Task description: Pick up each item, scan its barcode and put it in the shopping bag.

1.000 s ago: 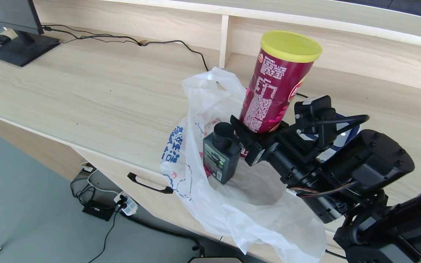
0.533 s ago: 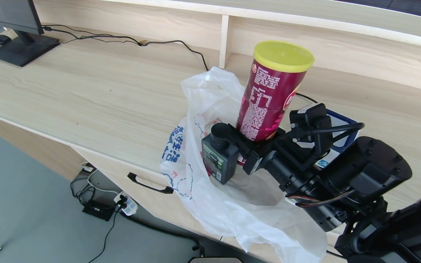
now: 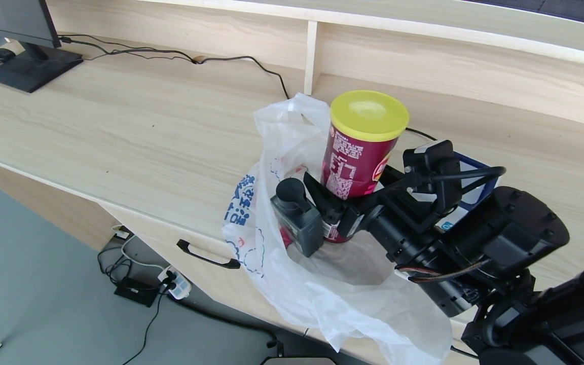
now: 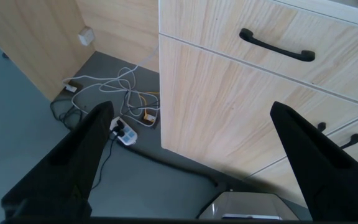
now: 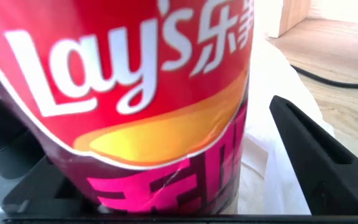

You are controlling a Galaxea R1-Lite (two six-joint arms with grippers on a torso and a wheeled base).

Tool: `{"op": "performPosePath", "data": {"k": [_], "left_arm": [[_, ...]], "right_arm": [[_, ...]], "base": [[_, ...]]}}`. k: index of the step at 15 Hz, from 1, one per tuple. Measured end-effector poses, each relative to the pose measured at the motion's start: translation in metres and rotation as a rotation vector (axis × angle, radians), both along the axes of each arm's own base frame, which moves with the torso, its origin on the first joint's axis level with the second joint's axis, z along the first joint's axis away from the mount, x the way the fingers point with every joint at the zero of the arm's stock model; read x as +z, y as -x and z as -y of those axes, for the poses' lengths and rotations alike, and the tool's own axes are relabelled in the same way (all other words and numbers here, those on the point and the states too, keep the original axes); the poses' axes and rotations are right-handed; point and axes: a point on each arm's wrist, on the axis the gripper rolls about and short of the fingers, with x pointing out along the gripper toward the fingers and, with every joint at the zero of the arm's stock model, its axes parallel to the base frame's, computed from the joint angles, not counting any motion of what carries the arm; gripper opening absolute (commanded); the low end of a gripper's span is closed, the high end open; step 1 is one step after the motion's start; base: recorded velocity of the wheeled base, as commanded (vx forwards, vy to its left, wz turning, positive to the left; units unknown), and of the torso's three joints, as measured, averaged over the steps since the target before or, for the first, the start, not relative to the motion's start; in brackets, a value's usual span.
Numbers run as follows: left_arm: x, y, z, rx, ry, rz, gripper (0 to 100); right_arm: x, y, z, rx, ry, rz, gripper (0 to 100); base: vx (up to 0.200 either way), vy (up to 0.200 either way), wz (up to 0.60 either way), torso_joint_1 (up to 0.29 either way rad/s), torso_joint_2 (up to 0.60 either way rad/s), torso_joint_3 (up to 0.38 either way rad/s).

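Observation:
A tall dark-red chips can (image 3: 354, 161) with a yellow lid stands upright in the mouth of the white plastic shopping bag (image 3: 292, 263), which hangs over the counter's front edge. My right gripper (image 3: 345, 205) is open around the can's lower part, and the can (image 5: 142, 106) shows close up between its fingers (image 5: 309, 149). A dark green bottle (image 3: 297, 218) with a black cap sits in the bag just left of the can. My left gripper (image 4: 191, 155) is open with nothing between its fingers, hanging low in front of the counter's drawers (image 4: 253, 106).
A wooden counter (image 3: 119, 126) with a raised back shelf and divider (image 3: 312, 50). A monitor stand (image 3: 33, 63) and black cable (image 3: 170, 53) lie at the far left. A blue-rimmed box (image 3: 474, 177) sits behind my right wrist. Cables and a power strip (image 3: 175, 284) lie on the floor.
My right gripper has lowered the chips can into the bag, moving it down and slightly left. The green bottle tipped a little to the left beside it.

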Motion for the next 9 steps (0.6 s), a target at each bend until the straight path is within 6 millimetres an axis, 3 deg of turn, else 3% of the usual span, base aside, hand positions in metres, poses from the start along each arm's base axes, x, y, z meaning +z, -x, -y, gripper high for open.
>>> {"op": "performPosePath", "data": {"k": [5, 9], "left_arm": [[0.000, 0.000, 0.000, -0.001, 0.000, 0.000, 100], [0.000, 0.000, 0.000, 0.000, 0.000, 0.000, 100]], "right_arm": [[0.006, 0.001, 0.002, -0.004, -0.011, 0.015, 100], [0.022, 0.009, 0.011, -0.012, -0.047, 0.052, 100]], "base": [[0.000, 0.000, 0.00, 0.000, 0.00, 0.000], [0.000, 0.000, 0.00, 0.000, 0.00, 0.000]]}}
